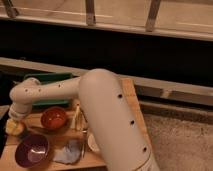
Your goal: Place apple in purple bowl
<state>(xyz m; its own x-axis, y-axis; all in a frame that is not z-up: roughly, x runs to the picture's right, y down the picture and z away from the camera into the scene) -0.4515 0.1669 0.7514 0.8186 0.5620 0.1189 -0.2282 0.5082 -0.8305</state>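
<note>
At the left edge of the wooden table [50,137]: the gripper [13,119], down low, right at the apple [14,129]. Partly open, but cannot tell if holding the apple at all. Small, round and yellow, this apple, close to the left edge and outside both bowls. Next, toward the front left corner: the purple bowl [32,150], round, dark on the rim, pale and shiny inside, near the apple but apart from it. Behind that, an orange bowl [54,118]. Farther back, at the back edge, a green tray [55,76]. Near the front edge, a pale blue cloth [67,152], crumpled, just beside the purple bowl. Last, the big white arm [110,125], bent over the right half of the table and reaching back to the left edge.
</note>
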